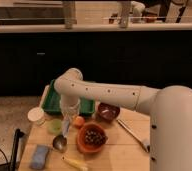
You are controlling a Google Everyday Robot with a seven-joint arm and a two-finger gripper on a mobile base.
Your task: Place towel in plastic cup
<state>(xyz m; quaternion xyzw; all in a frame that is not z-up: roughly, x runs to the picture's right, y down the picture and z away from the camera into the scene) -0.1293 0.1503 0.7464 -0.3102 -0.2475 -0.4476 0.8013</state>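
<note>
towel (65, 126), limp grey-blue cloth, dangling pinched in gripper (68, 116), just beside translucent round green plastic cup (54, 126)

The gripper (69, 114) is just beside the green cup (54, 126), and the towel (66, 126) hangs under it, near the cup.

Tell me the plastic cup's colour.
Light green. The plastic cup, seen in the camera view, stands beside the white container; the gripper hangs just right of it.
</note>
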